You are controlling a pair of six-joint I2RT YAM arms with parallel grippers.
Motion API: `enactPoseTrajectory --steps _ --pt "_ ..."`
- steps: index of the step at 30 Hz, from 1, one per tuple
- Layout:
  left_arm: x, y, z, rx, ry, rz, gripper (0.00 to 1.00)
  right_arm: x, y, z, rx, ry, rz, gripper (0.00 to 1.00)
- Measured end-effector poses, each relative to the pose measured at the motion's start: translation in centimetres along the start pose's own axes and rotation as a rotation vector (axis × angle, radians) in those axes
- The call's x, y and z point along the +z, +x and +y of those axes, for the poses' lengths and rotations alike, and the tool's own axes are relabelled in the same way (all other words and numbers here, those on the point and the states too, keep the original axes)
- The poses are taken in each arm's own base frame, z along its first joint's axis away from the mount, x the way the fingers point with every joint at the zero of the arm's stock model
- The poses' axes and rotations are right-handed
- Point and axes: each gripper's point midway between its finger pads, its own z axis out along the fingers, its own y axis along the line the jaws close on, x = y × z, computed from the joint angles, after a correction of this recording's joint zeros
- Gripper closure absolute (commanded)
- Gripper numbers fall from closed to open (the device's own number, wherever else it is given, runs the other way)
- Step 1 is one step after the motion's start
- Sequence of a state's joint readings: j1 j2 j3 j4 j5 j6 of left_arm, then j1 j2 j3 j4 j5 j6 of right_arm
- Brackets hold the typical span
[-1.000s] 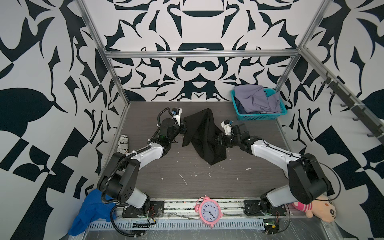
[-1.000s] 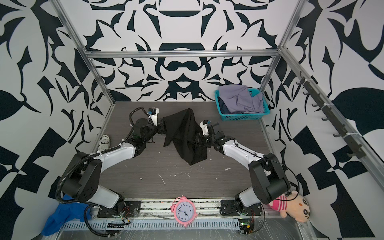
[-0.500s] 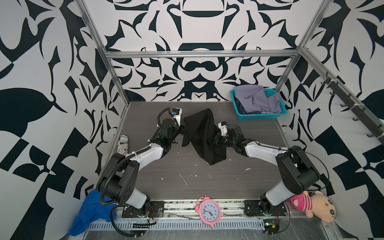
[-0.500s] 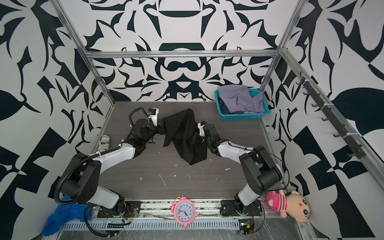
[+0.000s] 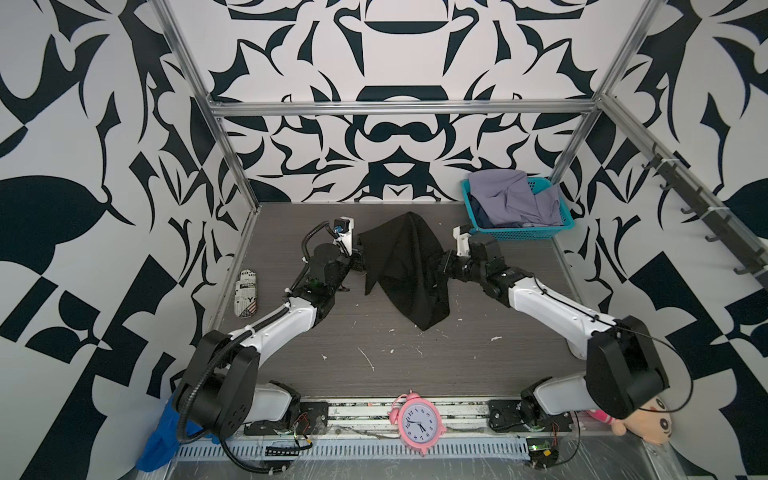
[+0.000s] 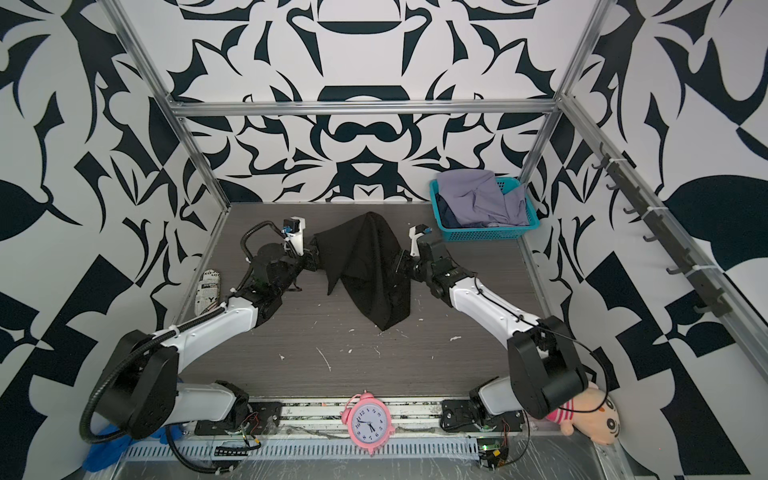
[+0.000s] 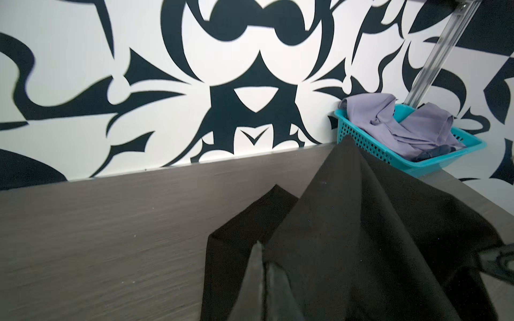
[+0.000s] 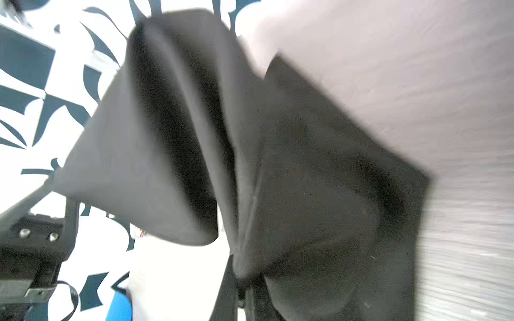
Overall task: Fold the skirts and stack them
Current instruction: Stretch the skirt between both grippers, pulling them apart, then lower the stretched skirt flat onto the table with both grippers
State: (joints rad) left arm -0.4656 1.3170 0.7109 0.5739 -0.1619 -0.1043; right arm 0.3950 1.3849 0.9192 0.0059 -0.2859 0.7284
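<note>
The black skirt [image 5: 405, 266] [image 6: 365, 270] hangs like a tent between my two grippers at mid-table, and its lower corner rests on the table. My left gripper [image 5: 360, 261] [image 7: 263, 259] is shut on the skirt's left edge. My right gripper [image 5: 436, 266] [image 8: 242, 283] is shut on its right edge, where the cloth [image 8: 292, 166] bunches at the jaws. The lavender skirt [image 5: 513, 199] [image 7: 403, 125] lies crumpled in the teal basket [image 5: 519, 235] at the back right. A dark blue denim skirt [image 7: 434, 152] peeks out beneath it.
A pink alarm clock [image 5: 417, 424] stands on the front rail, with a plush doll [image 5: 640, 424] at the front right. A newsprint-patterned roll [image 5: 247, 293] lies by the left wall and a bright blue cloth [image 5: 158, 440] at the front left. White scraps dot the table.
My right gripper has shut on the black skirt's right edge and risen slightly; its elbow swung in and back out. The left arm has drawn back a little to the left, its elbow swinging out; the skirt's drape is nearly unchanged.
</note>
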Motion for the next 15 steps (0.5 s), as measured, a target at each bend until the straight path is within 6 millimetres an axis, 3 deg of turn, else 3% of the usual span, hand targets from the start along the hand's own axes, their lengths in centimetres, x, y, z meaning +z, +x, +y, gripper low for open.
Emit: enactPoseTrajectory --steps 7,11,15 --pt "-4.0 -5.6 1.5 0.085 -0.077 -0.117 1.00 -6.4 -5.6 0.7 -0.094 0.056 -0.134 1.00" --pt "-6.5 -8.3 2.3 0.141 -0.123 -0.165 1.00 -11.0 -8.4 2.8 -0.165 0.049 -0.237 1.00" --pt "-9.0 -10.6 2.3 0.187 -0.136 -0.207 1.00 -14.8 -10.0 5.3 -0.231 0.024 -0.305 1.00"
